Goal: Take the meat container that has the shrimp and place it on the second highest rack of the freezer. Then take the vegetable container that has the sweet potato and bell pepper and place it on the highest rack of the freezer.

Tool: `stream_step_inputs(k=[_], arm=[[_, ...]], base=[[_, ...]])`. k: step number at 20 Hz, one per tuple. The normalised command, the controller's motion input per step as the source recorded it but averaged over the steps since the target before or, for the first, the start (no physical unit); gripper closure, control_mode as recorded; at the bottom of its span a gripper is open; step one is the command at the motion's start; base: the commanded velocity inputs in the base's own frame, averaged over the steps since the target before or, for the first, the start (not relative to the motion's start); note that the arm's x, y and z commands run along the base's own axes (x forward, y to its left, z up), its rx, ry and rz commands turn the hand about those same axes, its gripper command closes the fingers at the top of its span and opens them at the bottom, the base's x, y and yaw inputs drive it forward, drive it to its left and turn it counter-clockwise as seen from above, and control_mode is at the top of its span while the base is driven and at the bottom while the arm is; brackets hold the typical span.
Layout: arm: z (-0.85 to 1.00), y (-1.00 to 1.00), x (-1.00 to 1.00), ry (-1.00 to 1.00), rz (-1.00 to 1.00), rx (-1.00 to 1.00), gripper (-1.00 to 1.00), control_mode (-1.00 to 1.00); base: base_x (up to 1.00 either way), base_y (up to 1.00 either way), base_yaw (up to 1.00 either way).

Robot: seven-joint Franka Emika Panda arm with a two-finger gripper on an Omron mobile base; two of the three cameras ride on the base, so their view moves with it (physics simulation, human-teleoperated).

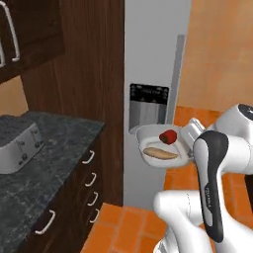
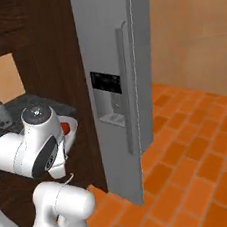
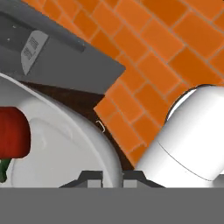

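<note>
Left base view: a white rounded bowl, the veg container (image 1: 160, 148), hangs in the air at about 4 o'clock of centre, in front of the grey freezer (image 1: 150, 59) and just below its dark dispenser panel (image 1: 148, 105). Inside it, the red bell pepper (image 1: 168, 137) sits at 12 o'clock and the tan sweet potato (image 1: 160, 153) lies across at 6 o'clock. The arm meets the bowl's rim at 3 o'clock. A dark counter with a toaster (image 1: 20, 147) is at 9 o'clock.

Right base view: freezer door w/ long handle (image 2: 127, 88) looks open, at 12 o'clock. A sliver of bowl rim shows at 9 o'clock, behind the arm's shoulder.

Hand view: the gripper (image 3: 112, 176) at 6 o'clock has its jaws pinched shut on the bowl's rim; pepper at 9 o'clock, orange floor tiles at 1 o'clock.

Judgement: this is the carry of the 2nd container. Keep the bowl level so nothing rolls out, hold the grip firm, and approach the top rack only once the freezer's interior is reachable.
</note>
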Motion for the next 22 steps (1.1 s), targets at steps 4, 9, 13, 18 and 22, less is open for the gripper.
stream_step_inputs(k=[4, 9, 13, 18, 22], arm=[[0.00, 0.00, 0.00, 0.00, 0.00, 0.00, 1.00, 1.00], [0.00, 0.00, 0.00, 0.00, 0.00, 0.00, 1.00, 1.00], [0.00, 0.00, 0.00, 0.00, 0.00, 0.00, 1.00, 1.00], [0.00, 0.00, 0.00, 0.00, 0.00, 0.00, 1.00, 1.00], [0.00, 0.00, 0.00, 0.00, 0.00, 0.00, 1.00, 1.00]], base=[[0.01, -0.09, -0.99], [0.60, -0.45, -0.66], [1.00, -0.68, -0.18], [1.00, -0.73, -0.02], [1.00, -0.18, 0.00]])
